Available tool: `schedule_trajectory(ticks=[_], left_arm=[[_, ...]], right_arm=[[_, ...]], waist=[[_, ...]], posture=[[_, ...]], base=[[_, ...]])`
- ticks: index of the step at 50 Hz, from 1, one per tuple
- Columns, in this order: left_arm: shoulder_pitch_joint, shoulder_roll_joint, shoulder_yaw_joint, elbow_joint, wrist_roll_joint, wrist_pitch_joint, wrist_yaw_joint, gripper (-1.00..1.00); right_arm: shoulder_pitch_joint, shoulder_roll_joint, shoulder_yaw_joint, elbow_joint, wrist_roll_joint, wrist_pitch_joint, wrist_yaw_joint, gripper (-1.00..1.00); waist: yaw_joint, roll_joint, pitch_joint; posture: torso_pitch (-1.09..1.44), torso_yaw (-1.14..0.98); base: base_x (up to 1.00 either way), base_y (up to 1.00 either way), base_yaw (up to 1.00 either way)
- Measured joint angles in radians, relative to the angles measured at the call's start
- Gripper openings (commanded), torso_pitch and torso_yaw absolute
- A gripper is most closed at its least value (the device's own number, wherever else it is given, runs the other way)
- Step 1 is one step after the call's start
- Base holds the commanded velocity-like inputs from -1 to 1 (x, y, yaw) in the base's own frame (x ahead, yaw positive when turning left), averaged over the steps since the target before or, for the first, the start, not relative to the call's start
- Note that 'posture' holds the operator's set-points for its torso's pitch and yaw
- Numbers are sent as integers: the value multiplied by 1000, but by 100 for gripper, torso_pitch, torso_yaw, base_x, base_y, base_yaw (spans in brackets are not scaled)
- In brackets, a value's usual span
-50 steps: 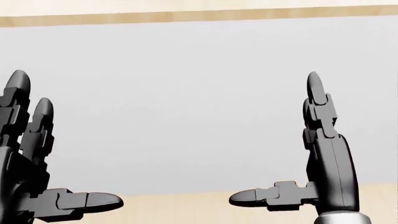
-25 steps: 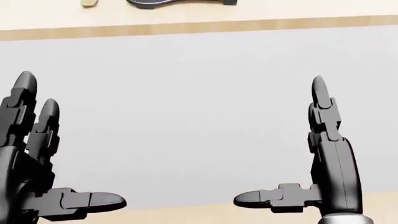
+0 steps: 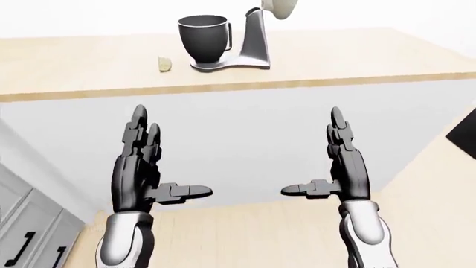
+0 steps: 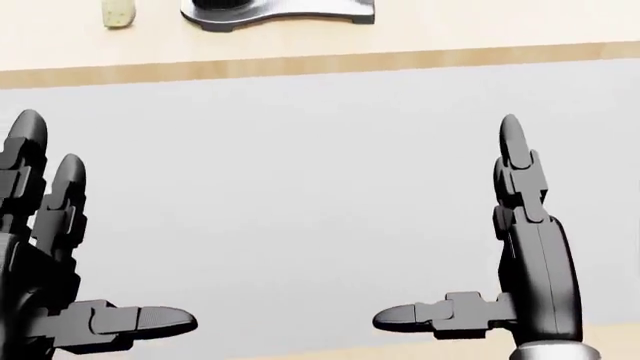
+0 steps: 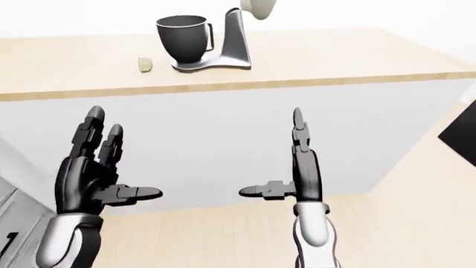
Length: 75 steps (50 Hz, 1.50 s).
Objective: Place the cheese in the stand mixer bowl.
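A small pale cheese wedge (image 3: 165,63) lies on the wooden counter top (image 3: 89,67), just left of the stand mixer (image 3: 253,39). The mixer's dark bowl (image 3: 203,37) stands upright on the mixer base, its head tilted up. In the head view the cheese (image 4: 118,13) and the mixer base (image 4: 280,11) show at the top edge. My left hand (image 3: 145,162) and right hand (image 3: 335,162) are raised, open and empty, below the counter edge and well short of the cheese.
The counter's white side panel (image 3: 245,128) faces me. Grey cabinet drawers with black handles (image 3: 22,245) stand at the bottom left. Wooden floor (image 3: 431,190) runs to the right, with a dark object (image 3: 465,131) at the right edge.
The head view has shifted down the picture: the counter edge sits lower, and the cheese and mixer base have come further into view at the top. Both hands stay open.
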Motion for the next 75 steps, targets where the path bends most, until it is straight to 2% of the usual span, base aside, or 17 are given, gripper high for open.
schedule_trajectory(ticks=[4,8,11,17,22,24,31,35,37,43,47,50,52,56,63,69,75], left_arm=[[9,2,-7,12,-4,14,-7,100],[3,3,2,-1,-1,5,-4,100],[1,3,0,-8,-1,-3,-4,100],[9,8,19,19,5,8,5,100],[4,8,13,1,2,-2,3,100],[3,8,14,-2,1,-7,2,100],[6,2,1,14,-7,7,-5,100],[2,3,6,-4,-7,-3,-2,100],[2,3,6,-10,-8,-7,-2,100],[6,9,26,5,-6,10,7,100],[3,9,20,-10,-9,4,6,100],[1,9,22,-19,-11,5,6,100],[5,0,9,-14,-14,8,3,100],[3,4,9,-8,-19,22,-1,100],[0,7,14,-30,-18,9,2,100],[7,10,34,-10,-15,23,11,100],[-1,12,33,-42,-21,7,7,100]], right_arm=[[13,1,-10,18,-5,15,-5,100],[6,1,-5,6,-7,8,-5,100],[1,2,-4,1,-9,3,-6,100],[7,10,19,21,-6,18,4,100],[1,9,10,-3,-10,9,-2,100],[0,10,13,-7,-10,4,-3,100],[16,5,-4,8,-16,23,-11,100],[9,4,2,-10,-15,15,-9,100],[5,4,3,-15,-14,11,-9,100],[6,10,17,13,-8,23,3,100],[-3,7,8,-7,-9,18,0,100],[-7,6,9,-18,-10,15,0,100],[-4,0,-3,-8,-12,17,-1,100],[4,1,-11,2,-17,34,-5,100],[-5,4,-1,-15,-18,22,-5,100],[3,9,17,5,-14,30,4,100],[-5,8,10,-20,-18,7,-4,100]], waist=[[-9,3,3],[-9,50,13],[-13,105,6],[13,85,-2],[17,24,1],[17,-14,-6],[-8,18,1],[-9,70,10],[-9,112,0],[12,84,-4],[13,33,0],[12,-22,-8],[-1,-1,-1],[-7,7,-3],[-9,110,-2],[8,76,-2],[22,-3,-3]], posture=[[0,0],[0,0],[0,0],[0,0],[0,0],[0,0],[0,0],[0,0],[0,0],[0,0],[0,0],[0,0],[0,0],[0,0],[0,0],[0,0],[0,0]], base=[[18,0,0],[19,0,0],[18,0,0],[14,0,0],[14,0,0],[12,0,0],[12,0,0],[11,0,0],[11,0,0],[11,0,0],[11,0,0],[11,0,0],[11,0,0],[10,0,0],[8,0,0],[8,0,0],[5,0,0]])
